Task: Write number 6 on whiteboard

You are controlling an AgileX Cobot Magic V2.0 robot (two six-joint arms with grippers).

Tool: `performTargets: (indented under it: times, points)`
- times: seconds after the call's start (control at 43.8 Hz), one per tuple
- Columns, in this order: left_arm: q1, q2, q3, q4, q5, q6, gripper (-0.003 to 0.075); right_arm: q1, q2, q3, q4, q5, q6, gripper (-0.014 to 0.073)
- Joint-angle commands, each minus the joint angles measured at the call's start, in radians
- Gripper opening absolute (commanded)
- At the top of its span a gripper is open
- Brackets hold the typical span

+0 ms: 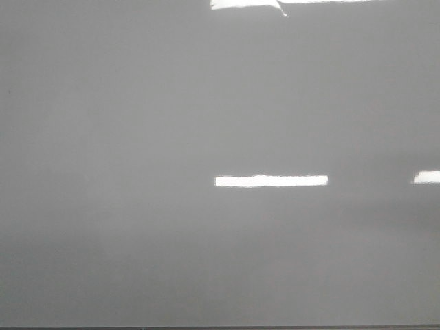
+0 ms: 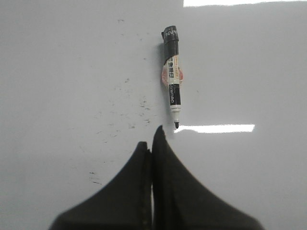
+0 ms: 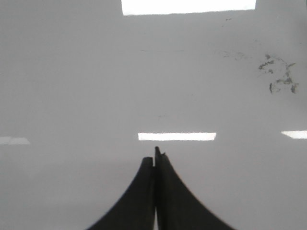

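Left wrist view: marker [image 2: 172,72] lies flat on the whiteboard [image 2: 62,72], uncapped, tip toward the left gripper [image 2: 152,139]. Long axis runs roughly in line with the gripper's reach, slightly skewed. Tip sits just beyond the fingertips, a little off to one side, not touching. Left jaws pressed together, nothing between them.

Right gripper [image 3: 154,155] also closed and empty over bare board; only old smudges [image 3: 278,76] visible out ahead of it. No marker in its view, so left arm is the nearer one for the pickup, my call.

Next move, as I read it: open the left jaws, advance along the barrel, close across it, not end-on.

No number 6 on the board anywhere I can see; faint specks near the marker are just residue. Writing not started.

Front view shows only grey board and light reflections [image 1: 271,181]: no arms, no marker, board edges mostly cut off, so can't place the marker against a board edge or corner.
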Motion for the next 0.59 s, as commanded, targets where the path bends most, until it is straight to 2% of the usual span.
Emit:
performTargets:
  times: [0.0, 0.023, 0.274, 0.571]
  points:
    - [-0.001, -0.016, 0.006, -0.003, -0.076, -0.008, -0.002, -0.007, -0.018, -0.003, -0.002, -0.084, -0.009, -0.0068]
    - [-0.001, -0.016, -0.029, -0.003, -0.188, -0.008, -0.002, -0.007, -0.018, -0.105, -0.002, -0.111, -0.001, -0.0068]
    - [-0.001, -0.011, -0.22, -0.003, -0.182, -0.008, -0.002, -0.007, 0.0, -0.328, 0.003, 0.117, -0.001, -0.0068]
    - [-0.001, 0.129, -0.529, -0.005, 0.106, -0.008, -0.002, -0.007, 0.185, -0.587, 0.055, 0.308, -0.001, -0.0068]
